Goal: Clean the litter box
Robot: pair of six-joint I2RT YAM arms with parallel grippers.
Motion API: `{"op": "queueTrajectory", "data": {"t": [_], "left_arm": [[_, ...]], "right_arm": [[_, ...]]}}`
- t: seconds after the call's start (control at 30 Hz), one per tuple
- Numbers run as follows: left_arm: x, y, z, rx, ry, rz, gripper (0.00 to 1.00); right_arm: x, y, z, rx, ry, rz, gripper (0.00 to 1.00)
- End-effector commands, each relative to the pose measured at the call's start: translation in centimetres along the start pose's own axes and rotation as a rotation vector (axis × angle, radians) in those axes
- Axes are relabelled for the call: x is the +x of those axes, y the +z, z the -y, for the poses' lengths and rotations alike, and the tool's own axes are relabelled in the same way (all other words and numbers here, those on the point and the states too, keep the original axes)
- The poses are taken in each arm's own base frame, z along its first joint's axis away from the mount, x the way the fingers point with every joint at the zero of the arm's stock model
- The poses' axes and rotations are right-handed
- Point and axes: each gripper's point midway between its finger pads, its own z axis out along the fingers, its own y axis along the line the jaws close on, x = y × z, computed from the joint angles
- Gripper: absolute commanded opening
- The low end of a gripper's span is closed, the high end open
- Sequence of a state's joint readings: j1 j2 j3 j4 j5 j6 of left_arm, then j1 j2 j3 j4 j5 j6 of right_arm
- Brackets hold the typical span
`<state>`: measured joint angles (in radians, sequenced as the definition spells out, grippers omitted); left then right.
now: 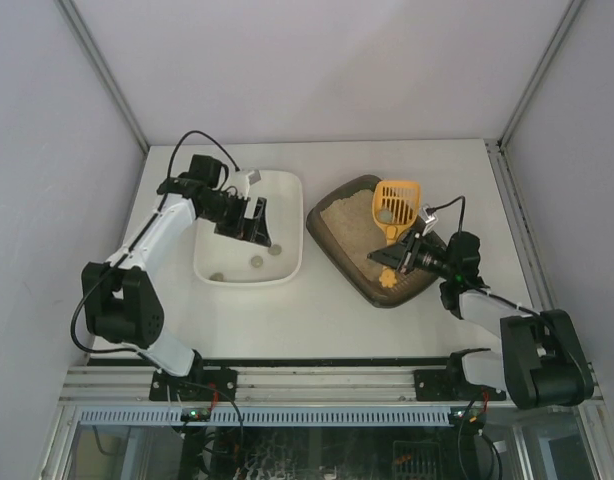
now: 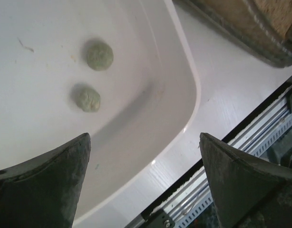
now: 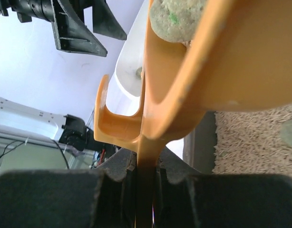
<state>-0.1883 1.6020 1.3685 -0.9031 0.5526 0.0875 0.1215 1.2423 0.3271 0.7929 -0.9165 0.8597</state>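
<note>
When I look down from the top, the litter box (image 1: 322,235) sits on the table (image 1: 317,320), a bit to the right and just beside the white tub (image 1: 287,190). My left gripper (image 1: 255,222) hangs over the tub with its jaws spread wide. My right gripper (image 1: 405,255) pinches the handle of the yellow scoop (image 1: 395,205), and the scoop's head is over the sand in the box.

From my left wrist, my two dark fingers (image 2: 46,185) stand far apart with nothing between them. Two grey-green lumps (image 2: 99,55) lie on the tub floor. A corner of the litter box shows at the top right.

From my right wrist, my fingers (image 3: 51,199) squeeze the scoop's thin handle. A round lump (image 3: 177,19) sits in the scoop. Sand (image 3: 250,137) lies at the right.
</note>
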Motion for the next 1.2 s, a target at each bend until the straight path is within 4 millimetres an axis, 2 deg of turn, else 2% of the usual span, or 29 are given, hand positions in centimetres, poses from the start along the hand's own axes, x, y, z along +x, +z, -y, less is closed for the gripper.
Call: {"op": "queueTrajectory", "data": {"t": [0.0,0.07,0.17,0.23,0.3,0.37,0.43,0.57,0.7,0.83,0.87,0.93,0.97,1.07,1.1,1.17], "left_arm": [[1.8,-2.2,0.1,-0.066,0.121,0.024,1.0],[2.4,-2.5,0.1,-0.08,0.136,0.048,1.0],[2.8,-2.8,0.0,-0.107,0.154,0.097,1.0],[3.0,-3.0,-0.1,-0.121,0.161,0.116,1.0],[3.2,-3.2,0.0,-0.124,0.161,0.124,1.0],[3.5,-3.2,0.1,-0.126,0.169,0.139,1.0],[3.7,-3.4,0.1,-0.13,0.18,0.162,1.0],[4.4,-3.3,0.0,-0.14,0.178,0.169,1.0],[4.6,-2.9,-0.1,-0.135,0.16,0.157,1.0],[4.5,-2.6,0.2,-0.11,0.149,0.15,1.0],[4.5,-2.5,0.3,-0.104,0.15,0.149,1.0],[4.6,-2.3,0.4,-0.1,0.152,0.141,1.0],[4.7,-2.1,0.3,-0.104,0.154,0.134,1.0],[5.0,-1.7,0.3,-0.118,0.179,0.116,1.0],[5.1,-1.6,0.4,-0.118,0.189,0.112,1.0],[5.3,-1.4,0.8,-0.114,0.206,0.106,1.0]], "right_arm": [[-0.8,0.3,-0.8,-0.029,-0.037,0.026,0.0],[-1.2,0.0,-0.1,-0.031,0.004,0.059,0.0],[1.6,2.2,0.2,-0.013,0.001,-0.079,0.0],[2.6,2.4,0.1,-0.01,0.011,-0.101,0.0],[1.1,1.9,0.6,-0.008,0.041,-0.023,0.0],[1.7,2.7,0.7,-0.012,0.061,-0.056,0.0],[2.5,3.6,-0.1,-0.044,0.049,-0.104,0.0],[0.2,2.5,0.5,-0.071,0.147,0.012,0.0],[1.6,4.1,0.2,-0.085,0.158,-0.079,0.0],[-0.6,3.4,1.0,-0.072,0.173,0.009,0.0],[-0.3,4.0,0.9,-0.068,0.162,-0.02,0.0],[1.7,5.1,0.7,-0.038,0.144,-0.113,0.0],[1.5,5.0,0.6,-0.037,0.129,-0.108,0.0],[-0.5,3.8,1.2,-0.049,0.17,-0.009,0.0],[-0.4,4.2,1.1,-0.057,0.18,-0.021,0.0],[1.4,5.3,1.2,-0.035,0.152,-0.105,0.0]]}}
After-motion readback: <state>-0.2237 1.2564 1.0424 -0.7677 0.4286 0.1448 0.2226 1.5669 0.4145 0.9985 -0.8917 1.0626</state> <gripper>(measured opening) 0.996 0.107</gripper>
